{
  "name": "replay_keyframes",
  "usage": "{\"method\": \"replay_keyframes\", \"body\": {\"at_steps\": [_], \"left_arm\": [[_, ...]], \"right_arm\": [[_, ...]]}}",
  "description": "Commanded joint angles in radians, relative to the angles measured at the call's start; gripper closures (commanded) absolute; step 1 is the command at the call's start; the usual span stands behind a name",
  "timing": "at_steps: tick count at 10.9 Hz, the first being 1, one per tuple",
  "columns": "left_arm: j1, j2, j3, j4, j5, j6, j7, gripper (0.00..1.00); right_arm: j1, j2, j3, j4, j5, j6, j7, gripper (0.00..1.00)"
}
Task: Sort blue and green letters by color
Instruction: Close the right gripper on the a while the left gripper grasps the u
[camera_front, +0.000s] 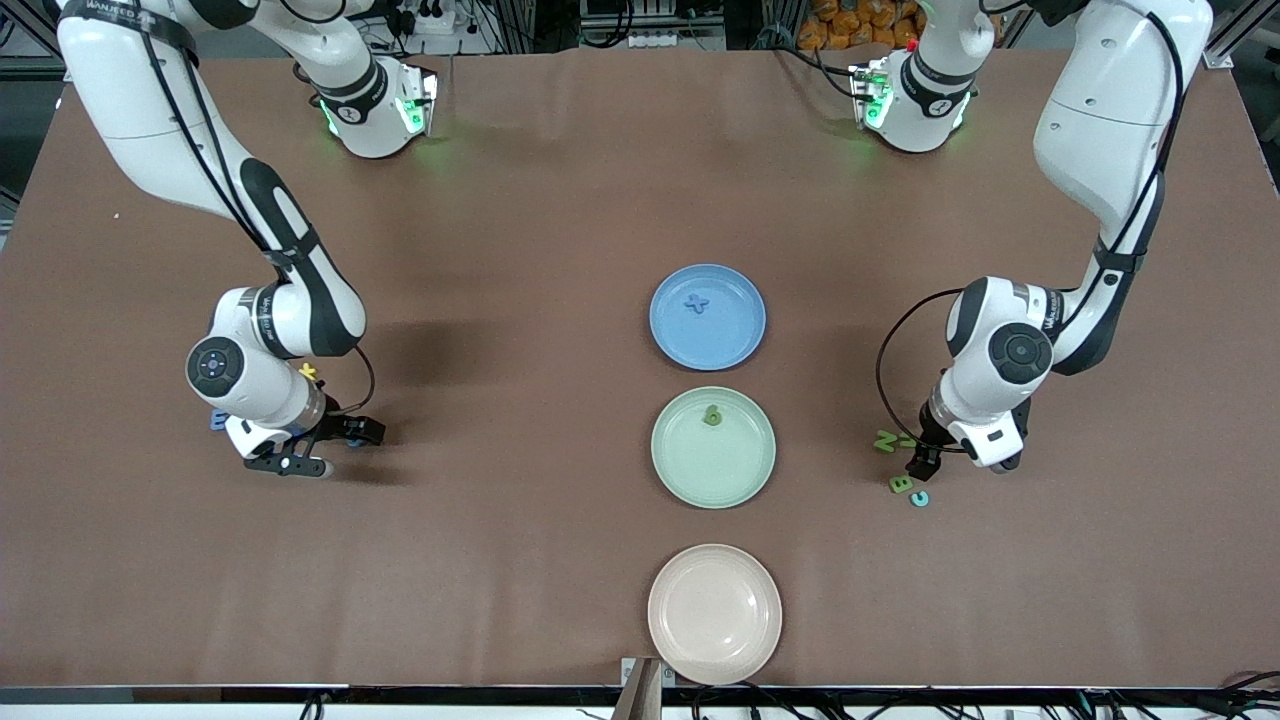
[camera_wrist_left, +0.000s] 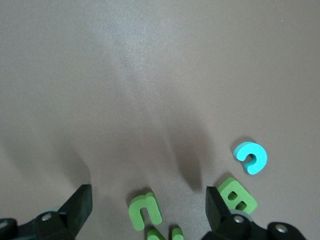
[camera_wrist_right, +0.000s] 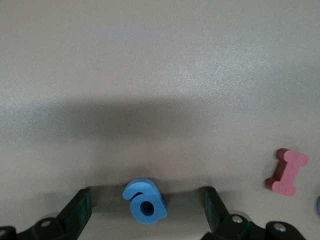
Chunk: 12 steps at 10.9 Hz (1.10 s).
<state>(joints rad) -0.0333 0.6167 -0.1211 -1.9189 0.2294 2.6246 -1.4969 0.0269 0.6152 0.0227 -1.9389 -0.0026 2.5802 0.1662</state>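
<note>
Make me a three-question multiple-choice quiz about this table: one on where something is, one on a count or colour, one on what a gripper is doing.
1. Where is the blue x?
A. on the blue plate
B. on the green plate
C. on the bare table

2. How many plates are there?
A. two
B. three
C. four

3. The right gripper is:
A. shut on a red letter
B. open, with the blue a between its fingers
C. holding a plate

Answers: 1 A, front view shows it there; 2 B, blue, green and cream; 3 B, right wrist view shows fingers apart.

Green B crowds left gripper; elsewhere table holds more letters.
</note>
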Motion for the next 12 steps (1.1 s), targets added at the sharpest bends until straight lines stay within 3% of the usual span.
{"method": "replay_keyframes", "body": {"at_steps": [1,2,10,12], "left_arm": [[0.006,0.008,-0.003,0.009,-0.027,0.009,-0.022,0.0],[0.006,0.008,-0.003,0.009,-0.028,0.009,-0.026,0.0],[-0.013,0.026,-0.003,0.011,-0.028,0.018,-0.062,0.0],[-0.013,0.031,-0.003,0.011,-0.028,0.024,-0.062,0.0]], "right_arm": [[-0.009,-0.038,0.013,-0.052,-0.02,0.014,-0.005,0.0],[-0.009,-0.049,0.013,-0.064,-0.02,0.014,-0.005,0.0],[-0.004,-0.063,0.013,-0.068,-0.02,0.012,-0.011,0.53],[-0.004,-0.063,0.013,-0.066,-0.019,0.014,-0.011,0.61]]}}
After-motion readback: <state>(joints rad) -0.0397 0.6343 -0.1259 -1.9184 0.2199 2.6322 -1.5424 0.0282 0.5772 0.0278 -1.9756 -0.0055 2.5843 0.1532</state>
